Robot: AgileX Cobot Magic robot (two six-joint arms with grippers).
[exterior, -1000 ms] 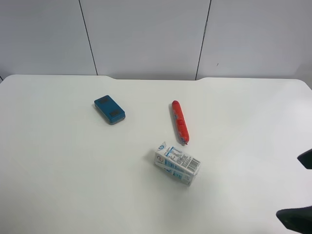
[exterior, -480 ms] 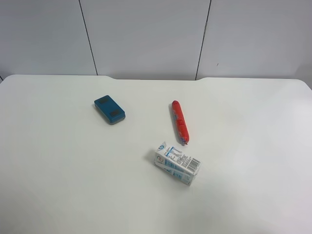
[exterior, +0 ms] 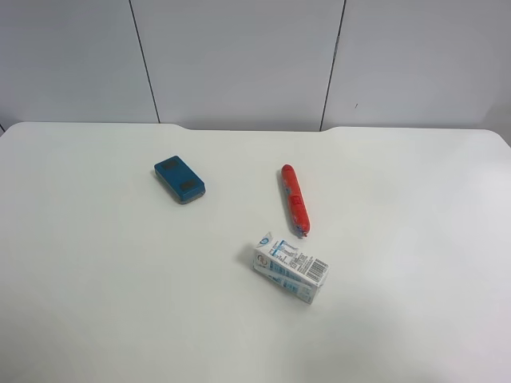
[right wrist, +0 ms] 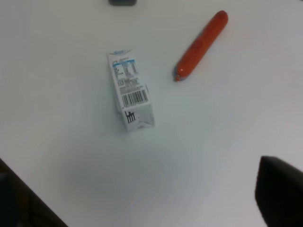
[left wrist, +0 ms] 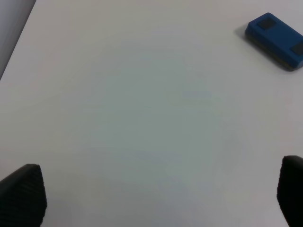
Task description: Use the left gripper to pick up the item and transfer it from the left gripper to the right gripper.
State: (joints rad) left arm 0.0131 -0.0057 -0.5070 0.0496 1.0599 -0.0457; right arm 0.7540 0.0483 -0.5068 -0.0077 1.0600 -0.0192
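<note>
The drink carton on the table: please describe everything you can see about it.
The drink carton is a small gable-top box, white with blue print, looking like coated paperboard. It lies on its side on the white table, at an angle, untouched by any gripper. A barcode and a printed label panel face upward; the right wrist view shows them clearly. It seems closed and undamaged. The red sausage-shaped tube lies close to it but apart, and the blue block is farther away.

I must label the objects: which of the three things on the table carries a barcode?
The drink carton, lying on its side nearest the camera. The blue block and the red tube show no barcode.
</note>
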